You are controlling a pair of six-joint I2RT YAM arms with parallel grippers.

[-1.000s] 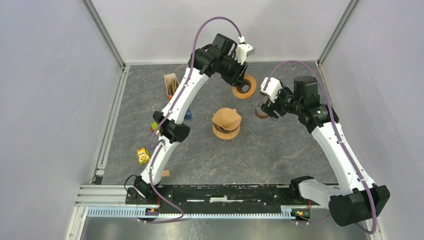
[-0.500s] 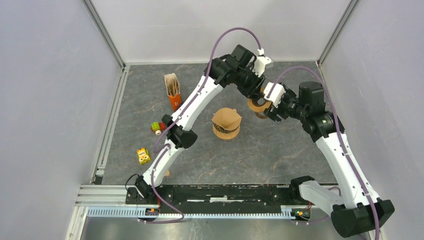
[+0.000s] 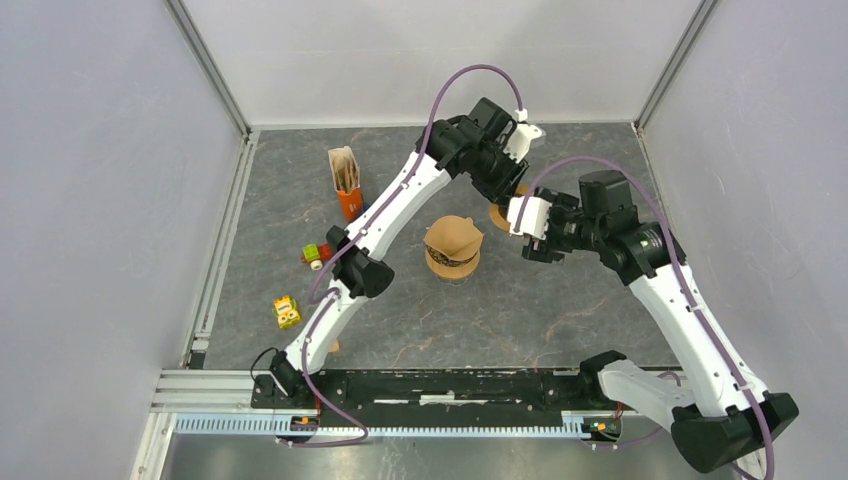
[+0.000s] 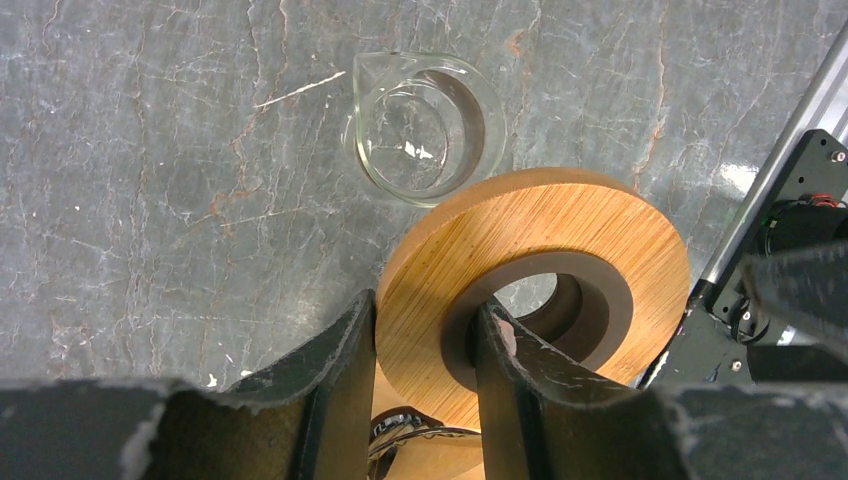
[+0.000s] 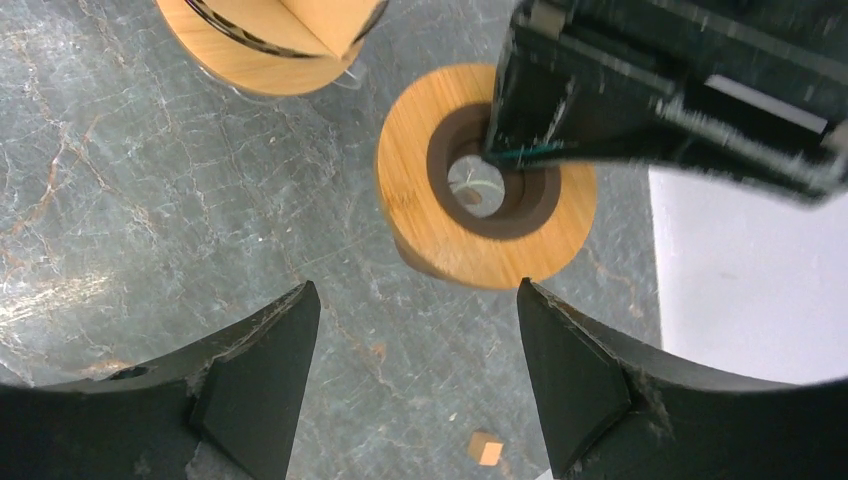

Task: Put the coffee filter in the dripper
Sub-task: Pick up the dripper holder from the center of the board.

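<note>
My left gripper [image 3: 505,192] is shut on a round wooden ring [image 4: 560,230], one finger through its dark hole and one on the outer rim, and holds it above the table at the back right. The ring also shows in the top view [image 3: 499,216] and the right wrist view [image 5: 420,190]. A clear glass cup [image 4: 425,130] stands on the table just beyond the ring. A brown paper filter [image 3: 453,235] sits on a wooden-based dripper [image 3: 452,263] in the middle. My right gripper [image 3: 530,238] is open and empty, close beside the ring [image 5: 415,300].
An orange holder with paper filters [image 3: 345,182] stands at the back left. Small toy pieces [image 3: 315,255] and a yellow block [image 3: 287,312] lie at the left. A small wooden cube [image 5: 485,448] lies under my right gripper. Walls enclose the table.
My left gripper has carried the wooden ring from the back to the right and nearer, close to my right gripper. My right gripper has turned and moved a little toward the front.
</note>
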